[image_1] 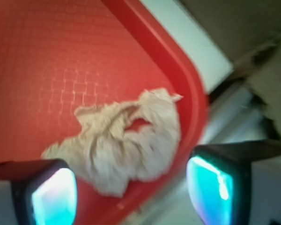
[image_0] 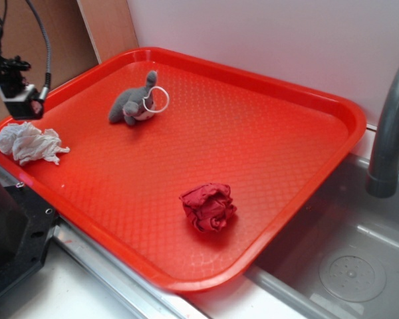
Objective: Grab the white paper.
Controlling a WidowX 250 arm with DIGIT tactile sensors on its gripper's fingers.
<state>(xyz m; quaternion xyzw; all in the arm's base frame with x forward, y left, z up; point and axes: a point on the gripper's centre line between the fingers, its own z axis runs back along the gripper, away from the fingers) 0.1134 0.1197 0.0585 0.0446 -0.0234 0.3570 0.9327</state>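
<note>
The black robot gripper (image_0: 28, 100) hangs with its jaws apart just above the crumpled white tissue paper (image_0: 28, 143), which sits at the left corner of the red plastic tray (image_0: 266, 153). If it came down crooked, it might bump the tray's rim or only pinch a thin ragged bit

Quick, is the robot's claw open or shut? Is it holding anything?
Gripper: open and holding nothing; its jaws stand apart above the white paper.
</note>
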